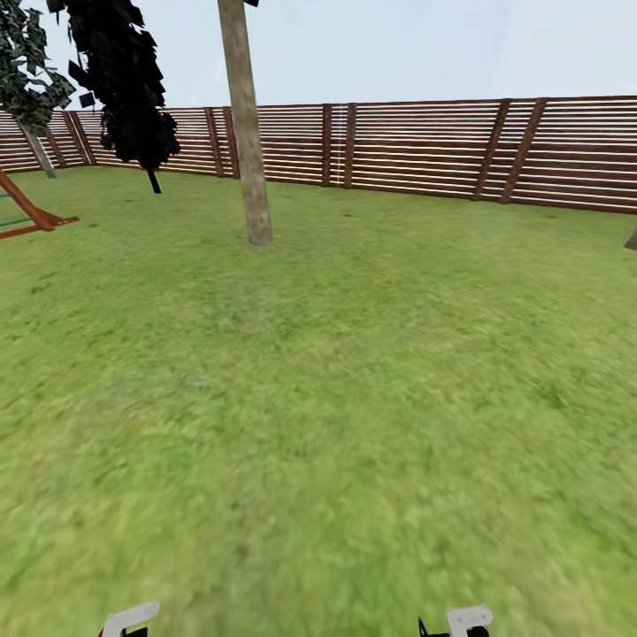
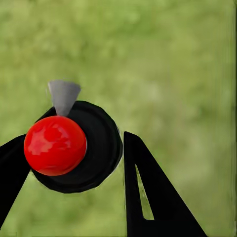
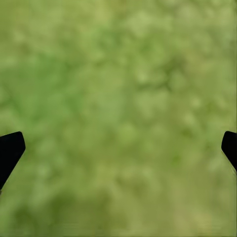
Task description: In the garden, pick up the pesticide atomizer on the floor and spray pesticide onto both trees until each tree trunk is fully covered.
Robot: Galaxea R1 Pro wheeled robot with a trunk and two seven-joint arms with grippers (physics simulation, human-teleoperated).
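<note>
The pesticide atomizer [image 2: 74, 148], seen from above, has a round black body, a glossy red knob and a grey cone nozzle. My left gripper [image 2: 76, 143] is shut on it, one black finger [image 2: 12, 170] against each side, above blurry green grass. My right gripper [image 3: 118, 143] is open with nothing between its fingertips [image 3: 10, 148], only lawn below. One tree trunk [image 1: 248, 133], thick, straight and grey-beige, rises from the lawn [image 1: 336, 398] ahead and a little left, several metres off. Its foliage is out of view above.
A brown slat fence [image 1: 425, 146] closes the far side of the yard. A dark conifer [image 1: 124, 80] and a thin-trunked tree [image 1: 37, 146] stand at far left, beside a red play frame [image 1: 31, 212]. Open grass lies between me and the trunk.
</note>
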